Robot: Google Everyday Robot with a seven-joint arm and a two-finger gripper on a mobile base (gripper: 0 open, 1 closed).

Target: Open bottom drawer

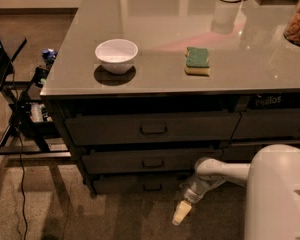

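The bottom drawer [135, 183] is the lowest of three wide dark grey fronts under the counter, with a small rectangular handle [152, 187] at its centre. Its front stands nearly flush with the drawers above. My gripper [179, 214] hangs low over the floor on a white arm [217, 171], just right of and below the drawer's handle, with its cream tip pointing down and left. It holds nothing that I can see.
A white bowl [116, 55] and a green sponge [197, 60] sit on the grey countertop [165, 14]. A narrower drawer stack [272, 126] is at the right. A black stand with cables [20, 119] stands at the left.
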